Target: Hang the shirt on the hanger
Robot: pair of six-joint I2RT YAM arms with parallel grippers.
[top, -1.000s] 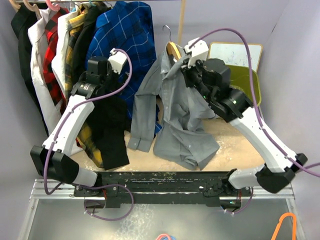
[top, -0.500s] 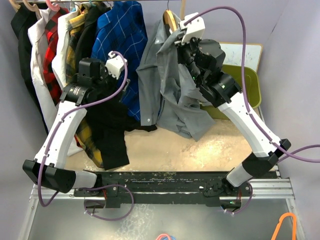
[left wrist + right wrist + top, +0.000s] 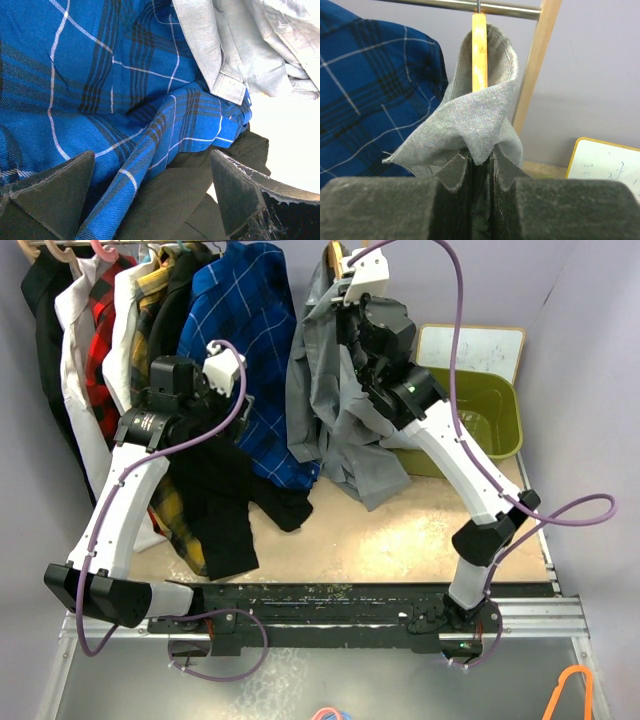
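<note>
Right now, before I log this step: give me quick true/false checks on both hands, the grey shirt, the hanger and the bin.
1. The right hand is shut on the shirt fabric. True.
2. The left hand is shut on the blue check shirt. False: its fingers stand wide apart, facing that shirt and gripping nothing.
3. The hanger sits inside the shirt's collar, just under the rail. True.
4. The shirt lies spread out flat. False: it hangs up by the rail, beside the blue check shirt.
5. The green bin is on the left arm's side. False: it sits on the right arm's side.
</note>
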